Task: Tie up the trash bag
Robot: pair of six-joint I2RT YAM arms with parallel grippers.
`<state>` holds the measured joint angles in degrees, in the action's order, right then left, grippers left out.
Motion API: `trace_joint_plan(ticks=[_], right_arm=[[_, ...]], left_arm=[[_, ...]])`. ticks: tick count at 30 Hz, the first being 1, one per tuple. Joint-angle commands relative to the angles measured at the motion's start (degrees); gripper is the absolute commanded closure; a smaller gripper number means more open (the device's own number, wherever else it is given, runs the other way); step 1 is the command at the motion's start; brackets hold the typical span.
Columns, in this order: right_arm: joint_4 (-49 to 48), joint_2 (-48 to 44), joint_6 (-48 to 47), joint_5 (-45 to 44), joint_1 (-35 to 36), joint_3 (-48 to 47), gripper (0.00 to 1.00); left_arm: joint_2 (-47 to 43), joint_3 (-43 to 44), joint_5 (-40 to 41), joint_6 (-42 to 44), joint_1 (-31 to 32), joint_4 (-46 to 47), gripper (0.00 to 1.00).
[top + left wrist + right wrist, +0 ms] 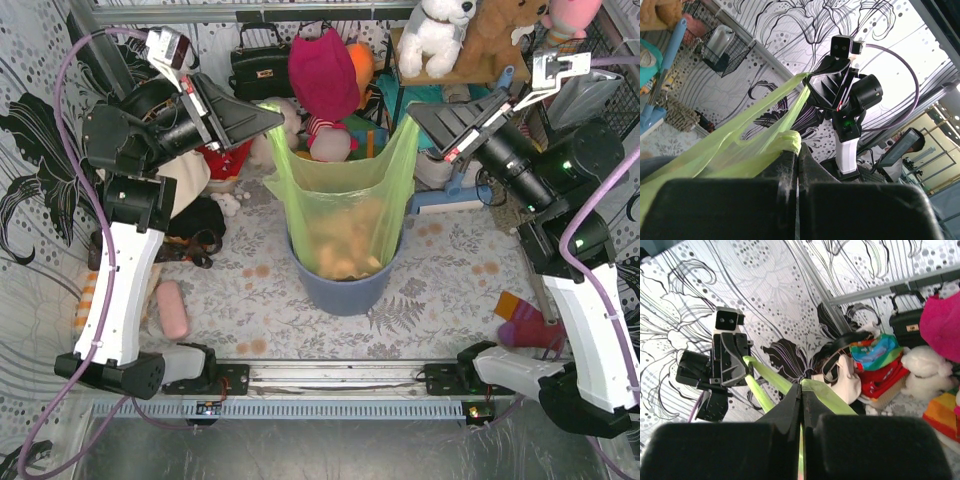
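A round blue-grey bin (345, 292) stands in the middle of a flower-patterned bench (450, 255), seen from above. A thin light-green trash bag (345, 200) sits inside the bin and rises well above its rim. Crumpled brown paper (345, 250) shows through the plastic, low in the bin.

The top of the bag is pulled up into two corners, one to each side of the bin. The left tool (278, 121) is above and to the left of the bin, pressed together on the left corner of the bag. The right tool (413, 109) is above and to the right of the bin, pressed together on the right corner. Between the two tools the bag's mouth sags in a shallow curve.

In the left wrist view, the dark fingers (783, 167) meet with a bunch of green plastic pinched between them, and a taut green strip runs across to the other tool. In the right wrist view, the fingers (788, 412) are likewise closed on a green strip that stretches to the opposite tool.

Behind the bin stands a pink soft toy (325, 70), with a black handbag (262, 68) just to its left. A pale pink oblong thing (172, 310) lies on the bench well to the left of the bin.
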<state>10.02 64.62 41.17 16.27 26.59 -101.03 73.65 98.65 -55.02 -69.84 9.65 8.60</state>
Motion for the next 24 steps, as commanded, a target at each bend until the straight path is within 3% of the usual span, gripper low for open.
trace_joint_plan(ticks=[1,7,18,24], right_arm=[[-3.9,-3.1,1.0,-0.4,0.0,6.7,1.00],[-6.4,-6.8,2.9,-2.4,0.0,16.7,1.00],[-3.4,0.3,-0.3,0.2,0.0,-0.4,1.00],[-3.3,-2.7,0.2,-0.4,0.0,5.6,1.00]], left_arm=[[-3.2,-5.5,-0.2,0.6,-0.2,3.0,1.00],[-6.3,-12.9,1.0,-0.1,-0.3,4.9,1.00],[-1.5,0.0,0.4,-1.0,-0.3,3.6,1.00],[-4.2,-6.5,0.8,-0.1,-0.3,3.7,1.00]])
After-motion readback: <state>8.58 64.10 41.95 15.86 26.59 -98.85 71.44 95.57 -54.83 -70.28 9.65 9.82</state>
